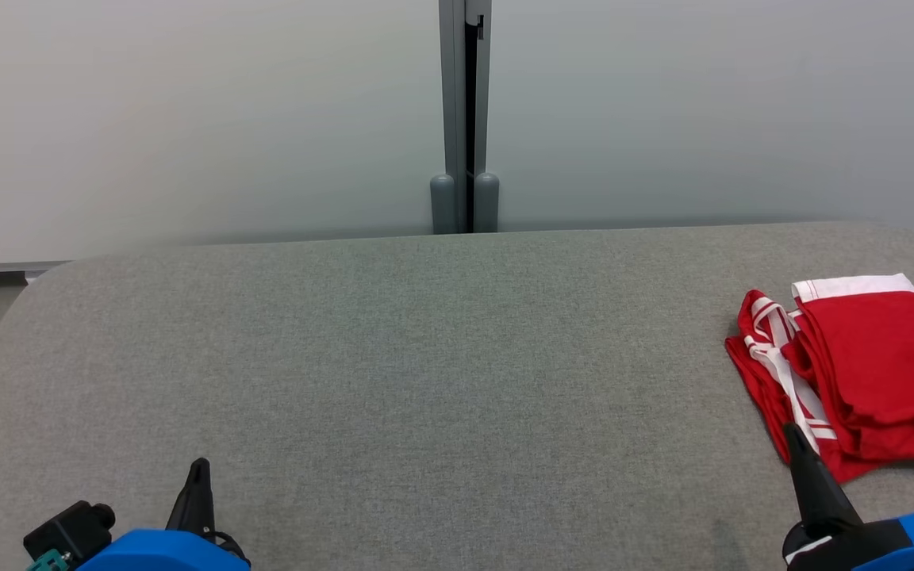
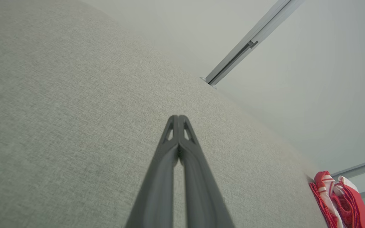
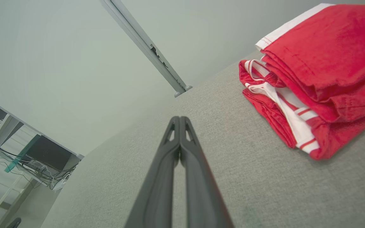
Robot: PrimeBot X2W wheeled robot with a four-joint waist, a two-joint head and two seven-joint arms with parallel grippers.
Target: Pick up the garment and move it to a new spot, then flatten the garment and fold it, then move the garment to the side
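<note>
Left claw (image 1: 200, 463): fingers pressed together, holding nothing, low over bare grey cloth
Right claw (image 1: 789, 432): also closed and empty; its tip is up in the air, pointing past the garment's left side and, going by the right wrist view, clear of it
Garment (image 1: 877, 365): red with white trim, lying in loose folded layers just ahead and to the right of the right claw, well apart from the left claw
Padded surface (image 1: 425, 357): stretches ahead of both claws, with the garment near its right-hand side
Post (image 1: 465, 119): upright against the pale wall, far ahead and between the two claws
Stage: folded and off to one side, so the task looks close to done (a judgement only)
Risk: a low forward or rightward sweep of the closed right claw could catch the white-striped edge and drag the layers open, or push the stack toward the surface's edge
Risk, grasping: closed fingers would only shove the cloth; they must part first
Containers: I can make out none; the garment lies directly on the padding
</note>
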